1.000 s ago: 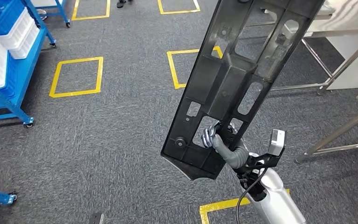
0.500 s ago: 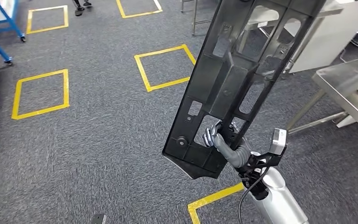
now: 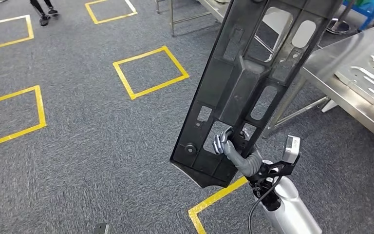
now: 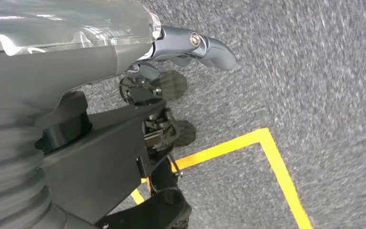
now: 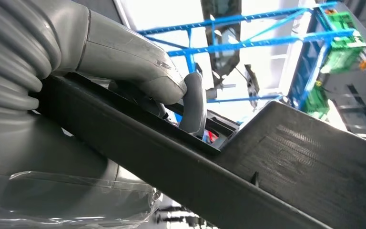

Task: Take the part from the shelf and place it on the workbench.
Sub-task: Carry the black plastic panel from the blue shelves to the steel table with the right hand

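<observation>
**Part in transit, table not yet reached**

To my left, the grey carpet [image 3: 78,146] carries yellow tape squares [image 3: 150,72], and a person's feet [image 3: 43,19] stand at the far upper corner, well apart from me. That side offers open floor for walking.

My left hand [image 4: 181,62] hangs over the carpet with its thumb out and nothing in it; how its darker fingers lie I cannot tell.

At centre, the part [image 3: 253,83], a long black moulded panel with cut-outs, stands tilted, its top end passing out of the head view. My right hand [image 3: 229,144] holds it low down, fingers hooked through a cut-out and closed on a rib; the wrist view shows the thumb [image 5: 193,102] pressed on the panel's edge.

To my right stands the steel table [image 3: 341,92], with pale metal pieces [image 3: 370,73] on it. Its near edge and leg [image 3: 285,105] lie behind the part.

Judgement: the long overhang is the hazard. I should keep the grasp firm, hold the top end away from the table edge and lower the part flat onto bare steel.
</observation>
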{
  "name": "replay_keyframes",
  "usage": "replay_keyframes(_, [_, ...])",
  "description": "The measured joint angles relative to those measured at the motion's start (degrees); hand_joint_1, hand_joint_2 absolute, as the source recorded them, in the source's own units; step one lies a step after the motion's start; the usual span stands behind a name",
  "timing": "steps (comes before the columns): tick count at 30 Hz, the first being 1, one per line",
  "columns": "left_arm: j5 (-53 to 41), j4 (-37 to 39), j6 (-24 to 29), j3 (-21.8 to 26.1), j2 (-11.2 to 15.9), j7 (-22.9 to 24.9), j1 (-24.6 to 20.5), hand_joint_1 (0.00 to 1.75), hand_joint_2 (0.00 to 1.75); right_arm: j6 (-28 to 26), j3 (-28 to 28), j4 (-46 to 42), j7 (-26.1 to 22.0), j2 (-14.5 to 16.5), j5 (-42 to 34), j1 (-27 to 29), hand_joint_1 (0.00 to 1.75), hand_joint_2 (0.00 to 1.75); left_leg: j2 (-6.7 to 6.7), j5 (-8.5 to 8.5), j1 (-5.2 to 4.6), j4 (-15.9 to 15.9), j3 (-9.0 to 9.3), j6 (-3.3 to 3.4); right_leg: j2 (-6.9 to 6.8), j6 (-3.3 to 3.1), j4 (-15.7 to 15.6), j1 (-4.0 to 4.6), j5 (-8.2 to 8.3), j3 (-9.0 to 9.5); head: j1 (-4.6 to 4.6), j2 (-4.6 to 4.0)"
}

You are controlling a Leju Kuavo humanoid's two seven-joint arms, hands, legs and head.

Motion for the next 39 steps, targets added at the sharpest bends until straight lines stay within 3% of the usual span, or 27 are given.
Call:
replay_keyframes(2, [-0.10, 0.00, -0.04, -0.02, 0.00, 0.03, -0.06, 0.00, 1.75, -0.31, -0.24, -0.27, -0.04, -0.15, -0.01, 0.18, 1.75, 1.75, 0.87, -0.38, -0.03, 0.05, 0.21, -0.68, 1.34, -0.67, 0.00, 0.04, 0.05, -0.09, 0.00, 0.00])
replay_keyframes(4, [-0.22, 0.00, -0.09, -0.08, -0.01, 0.05, -0.16, 0.00, 1.75, -0.66, -0.60, -0.84, -0.09, -0.33, -0.04, 0.47, 1.75, 1.75, -0.91, -1.85, 0.23, 1.91, -0.35, -1.34, 2.60, -1.31, -0.24, -0.25, 0.24, 0.05, 0.00, 0.00])
replay_keyframes(6, [-0.27, 0.00, -0.13, -0.11, -0.02, 0.06, -0.01, 0.00, 1.75, -0.88, -0.90, -1.51, -0.14, -0.43, -0.03, 0.73, 1.75, 1.75, -3.98, -5.44, 0.46, 8.47, -3.25, -1.74, 3.84, -1.85, -0.35, -0.39, 0.35, 0.16, 0.00, 0.00])
replay_keyframes(8, [-0.24, 0.00, -0.13, -0.11, -0.03, 0.07, 0.30, 0.00, 1.75, -1.03, -1.17, -2.04, -0.10, -0.46, 0.16, 1.24, 1.75, 1.75, -5.01, -8.39, 0.48, 16.23, -7.11, -1.84, 5.33, -2.09, -0.31, -0.28, 0.33, 0.16, 0.00, 0.00])
replay_keyframes(9, [-0.22, 0.00, -0.13, -0.11, -0.03, 0.07, 0.37, 0.00, 1.75, -1.15, -1.31, -2.33, -0.08, -0.46, 0.32, 1.60, 1.75, 1.75, -5.12, -8.28, 0.48, 17.80, -8.09, -1.79, 6.17, -2.09, -0.28, -0.23, 0.32, 0.19, 0.00, 0.00])
replay_keyframes(10, [-0.19, 0.00, -0.13, -0.11, -0.03, 0.07, 0.37, 0.00, 1.75, -1.33, -1.52, -2.62, -0.05, -0.46, 0.46, 1.96, 1.75, 1.75, -5.19, -6.99, 0.48, 16.98, -8.01, -1.64, 7.03, -2.07, -0.25, -0.20, 0.31, 0.24, 0.00, 0.00])
replay_keyframes(11, [-0.14, 0.00, -0.13, -0.11, -0.03, 0.06, 0.33, 0.00, 1.75, -1.50, -1.79, -2.94, -0.03, -0.48, 0.57, 2.28, 1.75, 1.75, -5.53, -4.78, 0.48, 13.88, -6.86, -1.42, 7.89, -2.04, -0.22, -0.19, 0.29, 0.32, 0.00, 0.00])
replay_keyframes(13, [-0.04, 0.00, -0.13, -0.11, -0.02, 0.03, 0.26, 0.00, 1.75, -1.75, -2.42, -3.61, -0.07, -0.54, 0.76, 2.85, 1.75, 1.75, -8.18, -0.57, 0.60, 5.36, -3.33, -0.85, 9.40, -1.82, -0.11, -0.20, 0.22, 0.36, 0.00, 0.00])
replay_keyframes(15, [0.10, 0.00, -0.14, -0.11, -0.01, 0.01, 0.31, 0.00, 1.75, -1.93, -3.11, -4.21, -0.13, -0.74, 1.07, 3.59, 1.75, 1.75, -10.32, 0.70, 0.62, 0.95, -1.39, -0.42, 10.69, -1.21, -0.05, -0.39, 0.25, 0.10, -0.01, 0.00])
replay_keyframes(17, [0.23, 0.01, -0.15, -0.11, -0.05, -0.02, 0.29, 0.00, 1.75, -2.19, -3.93, -4.96, -0.16, -1.11, 1.48, 4.77, 1.75, 1.75, -9.63, 0.67, 0.58, 0.39, -1.06, 0.05, 11.84, -0.34, -0.22, -0.58, 0.44, -0.14, -0.01, 0.00])
replay_keyframes(18, [0.28, 0.01, -0.16, -0.10, -0.09, -0.04, 0.23, 0.00, 1.75, -2.32, -4.39, -5.38, -0.18, -1.33, 1.66, 5.37, 1.75, 1.75, -9.00, 0.84, 0.61, 0.05, -0.88, 0.39, 11.34, -0.02, -0.06, -0.55, 0.30, -0.26, 0.00, 0.00])
replay_keyframes(20, [0.39, 0.01, -0.17, -0.10, -0.16, -0.08, 0.16, 0.00, 1.75, -2.55, -5.30, -6.08, -0.20, -1.80, 2.06, 6.01, 1.75, 1.75, -7.53, 1.19, 0.81, -0.72, -0.51, 1.07, 8.21, 0.37, 2.84, -0.29, -1.60, -1.67, 0.01, 0.00])
replay_keyframes(22, [0.49, 0.00, -0.17, -0.10, -0.16, -0.10, 0.32, 0.00, 1.75, -2.63, -6.27, -6.66, -0.20, -2.09, 2.55, 6.51, 1.75, 1.75, -5.95, 1.14, 0.69, -0.88, -0.40, 1.40, 5.15, 0.68, 10.00, -0.38, -5.25, -5.23, 0.01, 0.00])
replay_keyframes(24, [0.55, 0.00, -0.17, -0.09, -0.16, -0.09, 0.49, 0.00, 1.75, -2.66, -7.17, -7.12, -0.19, -2.26, 3.14, 7.33, 1.75, 1.75, -4.36, 0.94, 0.65, -0.83, -0.37, 1.40, 4.48, 1.12, 15.76, -0.72, -7.01, -8.17, 0.01, 0.00])
replay_keyframes(25, [0.54, 0.00, -0.17, -0.10, -0.16, -0.09, 0.50, 0.00, 1.75, -2.76, -7.61, -7.38, -0.17, -2.44, 3.52, 7.74, 1.75, 1.75, -3.64, 0.82, 0.67, -0.79, -0.32, 1.31, 4.28, 1.31, 15.73, -0.89, -6.35, -8.15, 0.01, 0.00])
replay_keyframes(26, [0.53, 0.00, -0.18, -0.10, -0.17, -0.09, 0.47, 0.00, 1.75, -2.86, -8.02, -7.68, -0.15, -2.67, 3.85, 8.07, 1.75, 1.75, -2.95, 0.65, 0.71, -0.70, -0.23, 1.16, 3.87, 1.48, 13.26, -1.04, -4.74, -6.83, 0.01, 0.00])
replay_keyframes(28, [0.49, 0.00, -0.19, -0.11, -0.16, -0.08, 0.39, 0.00, 1.75, -3.02, -8.83, -8.59, -0.12, -3.19, 4.29, 8.51, 1.75, 1.75, -1.78, 0.10, 0.59, -0.28, 0.00, 0.64, 1.50, 1.53, 5.10, -1.04, -1.29, -2.36, 0.00, 0.00])
replay_keyframes(30, [0.44, 0.00, -0.21, -0.11, -0.14, -0.05, 0.37, 0.00, 1.75, -3.10, -9.56, -9.61, -0.09, -3.69, 4.40, 8.93, 1.75, 1.75, -0.81, -0.52, 0.29, 0.12, 0.26, -0.09, -0.20, 1.04, 0.49, -0.79, -0.09, 0.05, 0.00, 0.00])
replay_keyframes(32, [0.43, 0.00, -0.22, -0.11, -0.15, -0.03, 0.36, 0.00, 1.75, -3.37, -10.29, -10.65, -0.04, -4.31, 4.46, 9.75, 1.75, 1.75, 0.24, -0.91, 0.19, 0.16, 0.63, -0.75, 0.55, 0.35, 0.22, -0.60, -0.26, -0.01, 0.00, 0.00])
replay_keyframes(34, [0.44, 0.00, -0.23, -0.12, -0.16, -0.04, 0.30, 0.00, 1.75, -3.77, -11.20, -11.94, -0.03, -5.07, 4.54, 10.94, 1.75, 1.75, -0.56, -1.98, 0.47, 1.13, 0.57, -1.40, 1.80, -0.34, 0.06, -0.75, -0.20, 0.10, 0.00, 0.00])
replay_keyframes(35, [0.44, 0.00, -0.25, -0.13, -0.16, -0.04, 0.32, 0.00, 1.75, -3.96, -11.71, -12.65, -0.05, -5.43, 4.63, 11.52, 1.75, 1.75, -1.77, -3.31, 0.63, 3.01, -0.14, -1.66, 2.41, -0.70, -0.04, -0.88, -0.12, 0.18, 0.00, 0.00])
replay_keyframes(37, [0.42, 0.00, -0.28, -0.13, -0.16, -0.03, 0.58, 0.00, 1.75, -4.33, -12.66, -14.03, -0.13, -5.88, 5.00, 12.87, 1.75, 1.75, -4.37, -7.12, 0.80, 10.12, -3.31, -1.89, 3.65, -1.20, -0.07, -0.88, -0.11, 0.26, 0.00, 0.00])
replay_keyframes(39, [0.39, 0.00, -0.28, -0.13, -0.16, -0.02, 0.92, 0.00, 1.75, -4.77, -13.69, -15.48, -0.20, -6.28, 5.50, 14.86, 1.75, 1.75, -5.04, -9.23, 0.81, 16.75, -6.68, -1.85, 5.09, -1.39, 0.01, -0.65, -0.17, 0.29, 0.00, 0.00])
